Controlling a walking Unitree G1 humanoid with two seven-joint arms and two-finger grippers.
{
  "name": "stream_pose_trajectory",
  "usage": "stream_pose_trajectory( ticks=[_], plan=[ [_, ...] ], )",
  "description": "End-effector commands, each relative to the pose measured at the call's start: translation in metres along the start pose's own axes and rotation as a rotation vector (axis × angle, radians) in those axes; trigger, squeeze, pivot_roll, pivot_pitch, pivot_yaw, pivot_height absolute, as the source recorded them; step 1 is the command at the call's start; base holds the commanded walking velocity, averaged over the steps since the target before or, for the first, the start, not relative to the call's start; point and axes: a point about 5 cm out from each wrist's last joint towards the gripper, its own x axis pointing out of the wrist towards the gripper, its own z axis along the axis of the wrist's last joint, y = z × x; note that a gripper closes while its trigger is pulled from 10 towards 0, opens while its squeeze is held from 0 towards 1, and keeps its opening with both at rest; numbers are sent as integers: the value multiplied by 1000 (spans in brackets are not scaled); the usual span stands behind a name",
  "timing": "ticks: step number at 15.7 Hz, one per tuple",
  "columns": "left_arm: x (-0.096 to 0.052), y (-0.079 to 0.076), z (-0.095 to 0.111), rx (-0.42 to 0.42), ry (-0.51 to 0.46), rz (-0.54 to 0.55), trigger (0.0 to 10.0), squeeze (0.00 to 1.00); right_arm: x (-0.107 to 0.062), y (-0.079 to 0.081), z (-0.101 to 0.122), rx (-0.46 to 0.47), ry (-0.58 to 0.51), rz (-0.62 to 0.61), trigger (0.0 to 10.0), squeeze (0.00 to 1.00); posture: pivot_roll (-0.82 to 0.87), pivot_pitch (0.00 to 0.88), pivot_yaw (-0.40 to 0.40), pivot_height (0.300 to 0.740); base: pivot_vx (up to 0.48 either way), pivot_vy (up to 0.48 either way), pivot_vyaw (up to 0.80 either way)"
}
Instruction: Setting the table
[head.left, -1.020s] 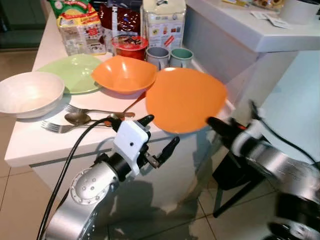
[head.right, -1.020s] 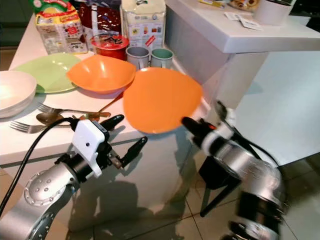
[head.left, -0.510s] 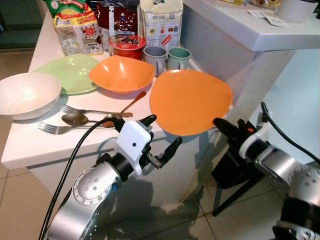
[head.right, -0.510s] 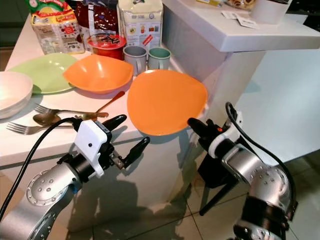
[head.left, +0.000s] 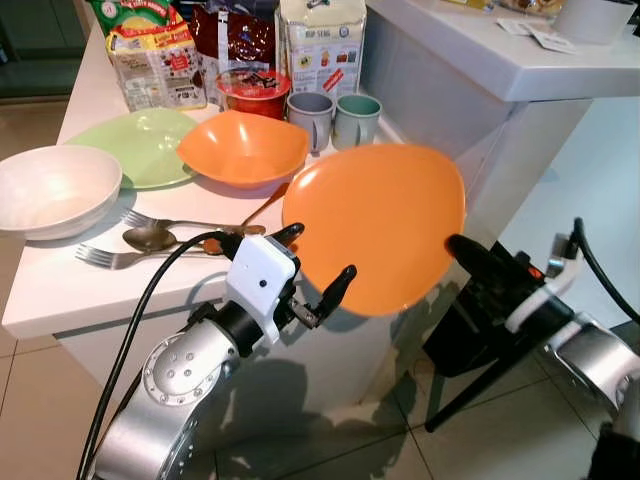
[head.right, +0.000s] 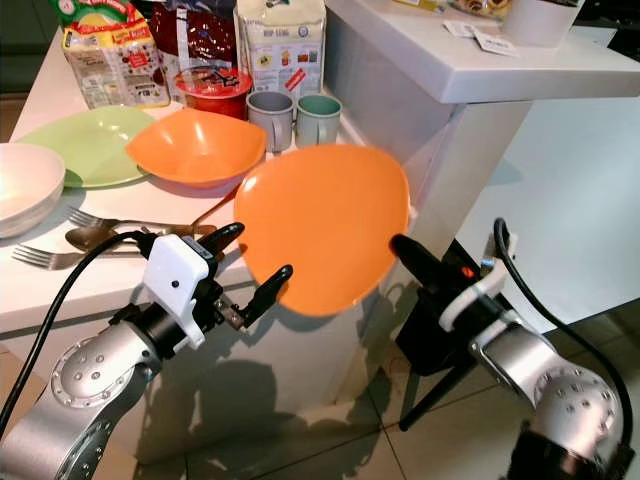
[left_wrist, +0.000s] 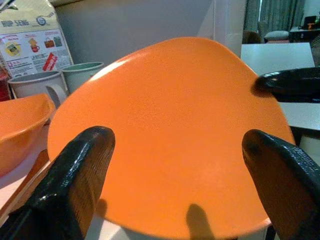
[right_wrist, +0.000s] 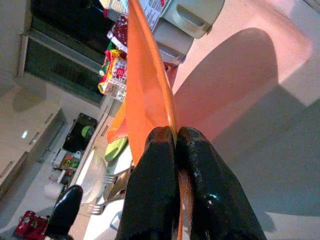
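- Lifted and tilted a little further since half a second ago, the orange plate (head.left: 385, 225) still hangs off the corner of the surface (head.left: 60, 280); its face turns toward the camera and the left arm.
- Right tool (right_wrist: 172, 137): its two black fingers are pinched together on the plate's rim, gripping it at the plate's right edge as the head views show it.
- Left tool (head.left: 315, 265): fingers spread wide, holding nothing, set just in front of the plate's lower left edge; whether a fingertip touches the plate cannot be told.
- The plate stands steeply tilted, its long axis running from lower left up to upper right, its upper edge leaning back over the surface's corner.
- Behind the plate on the surface sits an orange bowl (head.left: 243, 148); nothing can be seen in it.
- A grey mug (head.left: 312, 108) and a green mug (head.left: 357, 108) stand side by side just beyond the plate; their contents cannot be seen.
- Farther left lie a green plate (head.left: 140, 142) and a white bowl (head.left: 55, 188), the bowl's inside bare.
- Forks (head.left: 120, 256) and a spoon (head.left: 150, 237) lie near the surface's front edge.
- Food packages (head.left: 150, 50) and a red tub (head.left: 250, 88) line the back.
- The other things sit as before.
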Motion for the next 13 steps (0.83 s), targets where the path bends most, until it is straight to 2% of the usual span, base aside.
stream_pose_trajectory(
  ticks=[1, 5, 8, 10, 11, 12, 13],
  plan=[
    [3, 1, 1, 8, -9, 6, 10000, 0, -5, 7, 9, -24, -54, 47, 0, 0, -38, 0, -86, 740, 0, 0, 0],
    [6, 2, 0, 13, -8, 23, 10000, 0, 4, 3, 7, 4, -99, 6, 0, 0, -44, 0, -80, 740, 0, 0, 0],
    [6, 6, 0, 16, -10, 55, 10000, 0, 12, 12, 12, 18, -118, 65, 0, 0, -38, 0, -84, 740, 0, 0, 0],
    [2, 24, -8, -8, 43, 199, 10000, 0, 9, 18, 15, 1, -108, 111, 0, 0, -35, 0, -86, 740, 0, 0, 0],
    [0, 41, -10, -135, 19, 337, 10000, 1000, 5, 18, 16, -5, -113, 117, 0, 0, -35, 0, -86, 740, 0, 0, 0],
    [-6, 55, -11, -292, -44, 419, 10000, 1000, 2, 20, 20, -11, -126, 134, 0, 0, -33, 0, -83, 740, 0, 0, 0],
    [-8, 58, -11, -319, -60, 432, 10000, 1000, 0, 21, 21, -12, -130, 142, 0, 0, -32, 0, -81, 740, 0, 0, 0]
  ],
)
